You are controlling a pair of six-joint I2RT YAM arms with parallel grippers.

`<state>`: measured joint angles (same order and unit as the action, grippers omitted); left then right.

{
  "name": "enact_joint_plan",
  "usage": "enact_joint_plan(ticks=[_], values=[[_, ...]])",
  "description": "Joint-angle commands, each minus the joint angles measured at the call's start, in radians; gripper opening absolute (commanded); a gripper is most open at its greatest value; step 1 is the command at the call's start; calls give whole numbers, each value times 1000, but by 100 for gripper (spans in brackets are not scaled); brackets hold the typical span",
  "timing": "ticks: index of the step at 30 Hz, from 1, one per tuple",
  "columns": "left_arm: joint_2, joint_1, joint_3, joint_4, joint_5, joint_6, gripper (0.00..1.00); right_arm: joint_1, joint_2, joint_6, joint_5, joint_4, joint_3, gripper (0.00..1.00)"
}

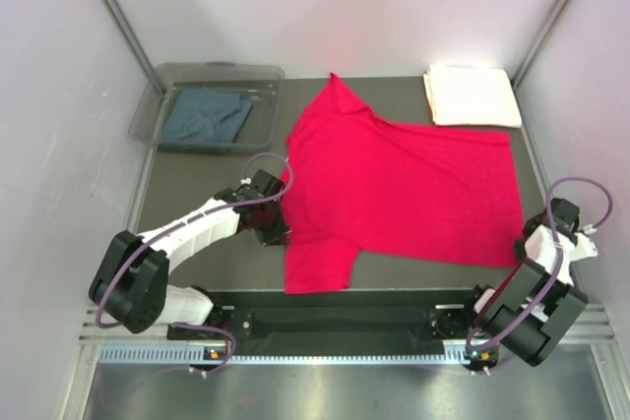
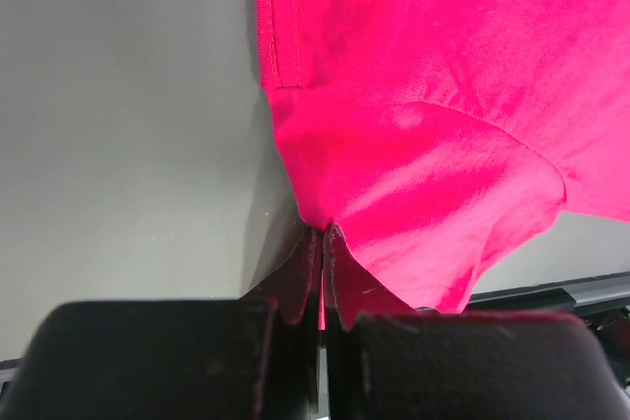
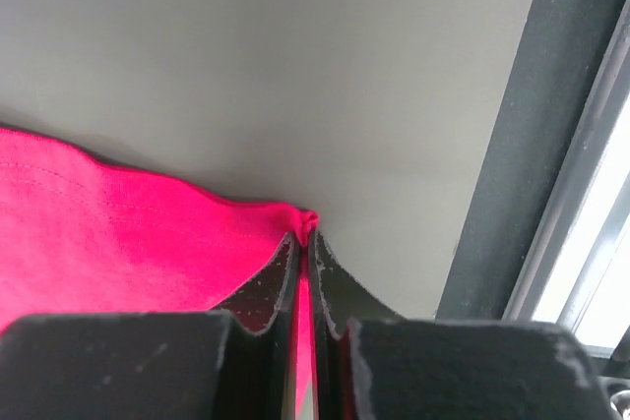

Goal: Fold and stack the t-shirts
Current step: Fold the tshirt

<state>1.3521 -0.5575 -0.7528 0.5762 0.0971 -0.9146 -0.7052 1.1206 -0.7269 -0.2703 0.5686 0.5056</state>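
Red shirt [image 1: 404,189] lies spread flat across the middle of the table [image 1: 197,189], collar toward the left of the frame. My left gripper [image 2: 323,241] is clamped on its edge by the sleeve, lower left. The right gripper [image 3: 307,235] is pinched shut on the hem corner, lower right. Two holds set wide apart should, I judge, keep the cloth taut for a first fold. White shirt [image 1: 472,95] sits folded upper right, likely the stack base. Blue-grey shirt [image 1: 207,115] waits crumpled in the bin [image 1: 157,95], upper left.
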Motion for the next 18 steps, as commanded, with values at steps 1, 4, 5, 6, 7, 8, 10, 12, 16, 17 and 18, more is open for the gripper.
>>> enact_joint_plan(ticks=[1, 4, 5, 6, 7, 8, 10, 12, 16, 17, 18], values=[[-57, 7, -5, 40, -16, -6, 0, -13, 12, -11, -52, 31, 11, 0], [-118, 7, 0, 77, -33, -7, 0, -14, -24, -12, -53, 88, 24, 0], [-136, 7, 3, 83, -43, -15, 0, -14, -36, -17, -55, 121, 31, 0], [-151, 7, 9, 91, -45, -20, 0, -13, -47, -19, -61, 140, 39, 0], [-178, 7, 21, 99, -45, -27, 0, -13, -42, -19, -64, 158, 48, 0], [-192, 7, 29, 108, -42, -35, 0, -13, -38, -20, -72, 193, 63, 0], [-231, 7, 38, 132, -45, -53, 0, -7, -36, -31, -66, 220, 73, 0], [-252, 7, 44, 162, -53, -66, 0, 4, -48, -31, -69, 238, 77, 0], [-271, 7, 69, 162, -56, -64, 0, 21, -54, -35, -84, 254, 97, 0], [-263, 7, 66, 153, -51, -58, 0, 23, -54, -34, -81, 257, 109, 0], [-252, 7, 63, 145, -51, -47, 0, 27, -48, -26, -75, 254, 117, 0]])
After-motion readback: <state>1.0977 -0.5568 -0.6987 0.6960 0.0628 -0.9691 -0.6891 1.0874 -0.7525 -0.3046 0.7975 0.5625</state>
